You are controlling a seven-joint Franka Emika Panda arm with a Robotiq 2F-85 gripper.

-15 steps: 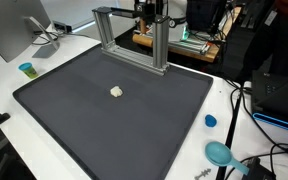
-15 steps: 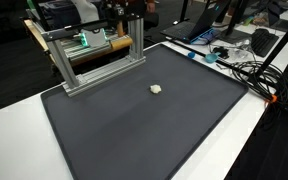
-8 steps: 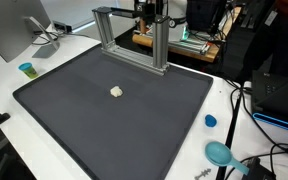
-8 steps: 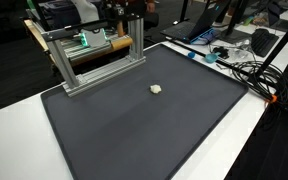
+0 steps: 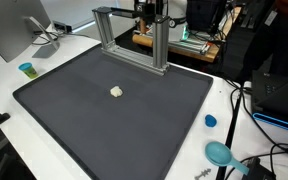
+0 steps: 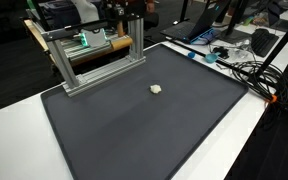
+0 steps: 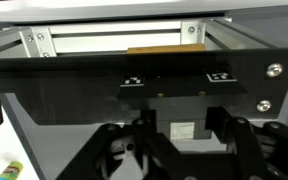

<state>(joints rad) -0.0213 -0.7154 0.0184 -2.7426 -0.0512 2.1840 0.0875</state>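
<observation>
A robot gripper (image 7: 184, 150) hangs at the 12 o'clock edge of a dark mat (image 5: 104, 135), just behind an aluminium frame (image 5: 161, 45) standing on that edge. The wrist view shows only the gripper's black linkages below the frame's pale rails (image 7: 114, 42), but the jaws are partly spread, not pressed together. A small white lump (image 5: 117, 91) lies alone near the mat's centre, toward 6 o'clock from the frame and well apart from it.

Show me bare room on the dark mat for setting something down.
The dark mat is bare from the white lump to the edge opposite the aluminium frame, and from the lump toward the blue cap. Crowded: the frame's side, and the cables beside the mat.
</observation>
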